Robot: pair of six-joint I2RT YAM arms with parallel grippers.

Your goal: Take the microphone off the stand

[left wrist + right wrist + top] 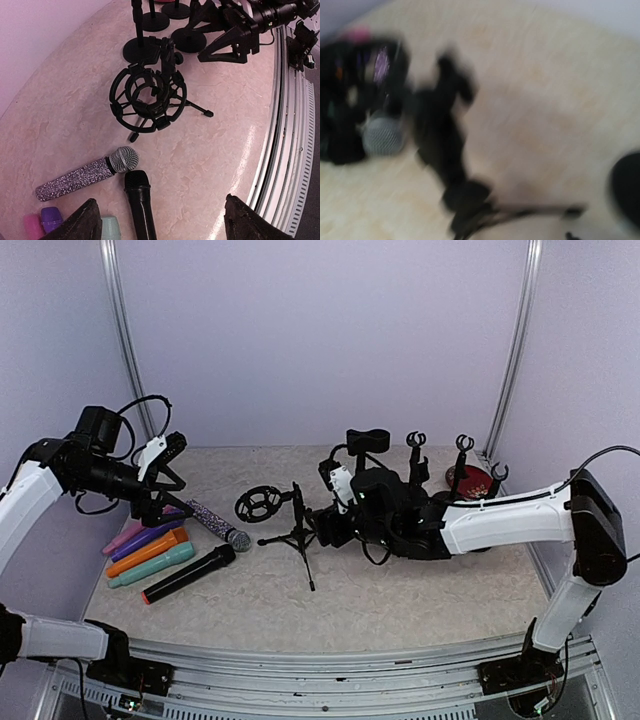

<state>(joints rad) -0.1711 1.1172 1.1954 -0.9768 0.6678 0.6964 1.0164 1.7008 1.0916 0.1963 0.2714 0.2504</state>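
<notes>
1. Your right tool point(325, 523) is close beside the tripod stand point(298, 530). Its wrist view is smeared, so I cannot tell how its jaws stand. A careless sweep could topple the stand.
2. The shock mount point(147, 97) looks empty. The glitter microphone point(85, 175) lies on the table point(210, 150) near it.
3. Your left tool point(160, 200) hangs open above that microphone, holding nothing.

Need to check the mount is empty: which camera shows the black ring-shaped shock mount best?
Left wrist: the black ring-shaped shock mount is close, sharp, with nothing inside. Top external shows it small; right wrist is too blurred.
</notes>
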